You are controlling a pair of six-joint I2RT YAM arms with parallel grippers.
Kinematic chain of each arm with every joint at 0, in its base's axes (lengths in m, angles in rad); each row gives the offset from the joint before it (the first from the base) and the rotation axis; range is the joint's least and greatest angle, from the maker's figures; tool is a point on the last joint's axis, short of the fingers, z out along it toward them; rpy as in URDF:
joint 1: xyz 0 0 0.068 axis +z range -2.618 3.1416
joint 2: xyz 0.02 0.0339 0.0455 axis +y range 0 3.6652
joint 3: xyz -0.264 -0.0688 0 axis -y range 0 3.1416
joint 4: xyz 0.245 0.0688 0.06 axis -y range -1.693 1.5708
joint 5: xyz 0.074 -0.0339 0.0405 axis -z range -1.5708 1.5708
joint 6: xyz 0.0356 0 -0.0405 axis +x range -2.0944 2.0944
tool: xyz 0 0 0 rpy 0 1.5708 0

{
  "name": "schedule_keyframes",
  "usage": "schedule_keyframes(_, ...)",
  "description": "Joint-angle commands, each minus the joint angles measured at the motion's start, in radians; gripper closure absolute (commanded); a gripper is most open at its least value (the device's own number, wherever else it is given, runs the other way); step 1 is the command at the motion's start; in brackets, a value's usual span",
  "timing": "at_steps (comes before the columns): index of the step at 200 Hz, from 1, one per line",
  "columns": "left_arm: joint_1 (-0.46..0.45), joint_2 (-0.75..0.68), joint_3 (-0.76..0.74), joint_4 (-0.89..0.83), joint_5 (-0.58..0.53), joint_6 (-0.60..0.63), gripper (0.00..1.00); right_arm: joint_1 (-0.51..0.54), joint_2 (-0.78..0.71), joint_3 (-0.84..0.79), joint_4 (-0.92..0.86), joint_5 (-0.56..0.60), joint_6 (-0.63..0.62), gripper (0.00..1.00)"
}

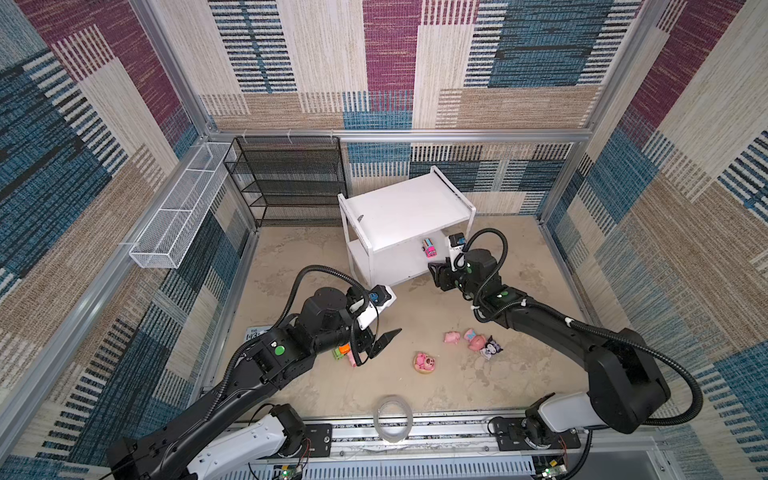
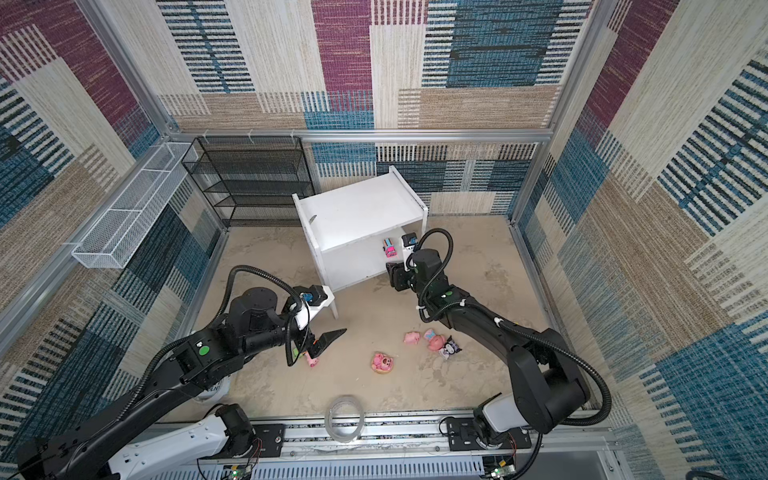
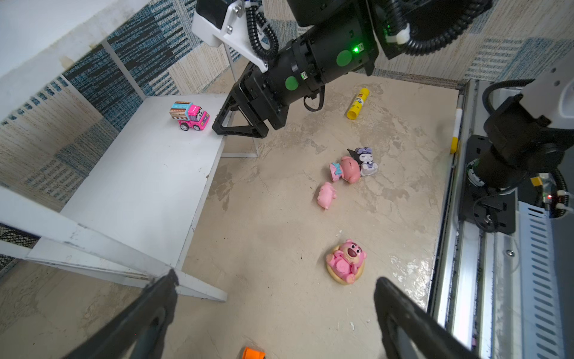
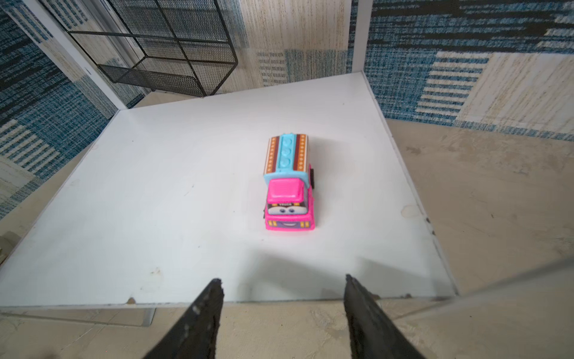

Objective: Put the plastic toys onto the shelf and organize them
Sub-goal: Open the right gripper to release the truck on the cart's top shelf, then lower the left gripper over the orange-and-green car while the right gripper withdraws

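A pink multicolour car stands alone on the lower board of the white shelf, seen too in a top view. My right gripper hovers open at that board's front edge, a short way back from the car, holding nothing. On the floor lie a pink bear, a pink pig, a pink figure and a black-white figure. My left gripper hangs wide open above the floor near an orange car, which the arm partly hides.
A black mesh rack stands left of the shelf, and a long white wire basket hangs on the left wall. A yellow tube lies on the floor. A clear tape ring sits at the front rail.
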Motion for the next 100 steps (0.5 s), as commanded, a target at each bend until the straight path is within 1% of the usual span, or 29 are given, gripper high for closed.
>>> schedule_keyframes(1,0.0,0.003,0.012,-0.002,-0.01,-0.036,0.01,0.0,-0.052,-0.046,0.046,-0.053,-0.038,0.34)
schedule_keyframes(23,-0.001,0.004,0.017,-0.056,-0.054,-0.104,0.01,0.001,-0.146,-0.129,0.059,-0.099,-0.069,0.26)
schedule_keyframes(56,0.0,0.002,0.018,-0.165,-0.106,-0.253,0.01,0.003,-0.263,-0.207,0.014,-0.175,-0.09,0.15)
schedule_keyframes(59,0.0,0.003,0.016,-0.178,-0.113,-0.27,0.01,0.003,-0.272,-0.213,0.01,-0.181,-0.091,0.11)
schedule_keyframes(62,-0.001,0.005,0.016,-0.187,-0.121,-0.288,0.01,0.004,-0.28,-0.22,0.006,-0.185,-0.091,0.02)
schedule_keyframes(64,-0.002,0.006,0.015,-0.193,-0.128,-0.3,0.01,0.005,-0.287,-0.224,0.004,-0.187,-0.091,0.0)
schedule_keyframes(100,-0.003,0.031,-0.036,-0.3,-0.217,-0.515,0.01,0.019,-0.384,-0.303,-0.009,-0.224,-0.07,0.0)
